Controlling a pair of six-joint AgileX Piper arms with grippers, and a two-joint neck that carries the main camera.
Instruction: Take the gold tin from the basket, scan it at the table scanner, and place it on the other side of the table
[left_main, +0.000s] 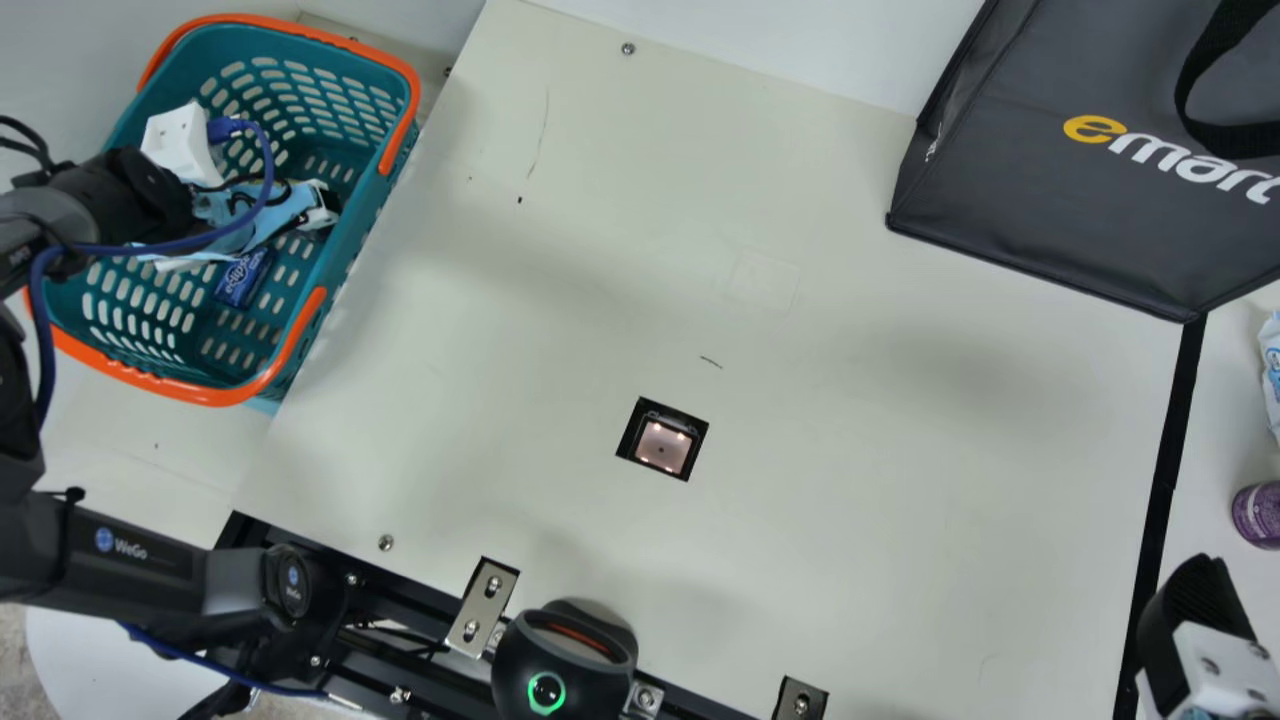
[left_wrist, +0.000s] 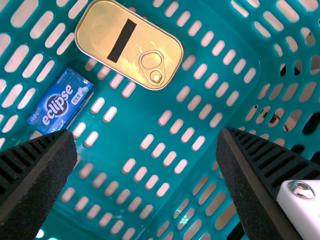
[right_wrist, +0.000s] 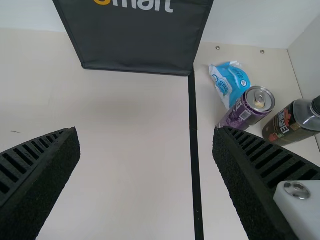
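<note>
Tin (left_wrist: 102, 25) is shiny gold, with rounded corners, black strip (left_wrist: 122, 40) and pull ring (left_wrist: 151, 60), lying in basket (left_main: 372, 200) beyond left end effector (left_main: 240, 210), which is released; right end effector (left_main: 1195, 600) is also released.

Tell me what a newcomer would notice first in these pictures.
Probably the teal basket with its orange handles, at the main view's upper left; inside it, the left wrist view shows the shiny gold tin beside a blue box. Next would come the big dark bag at the main view's upper right, then the small glowing scanner set into the cream table.
</note>
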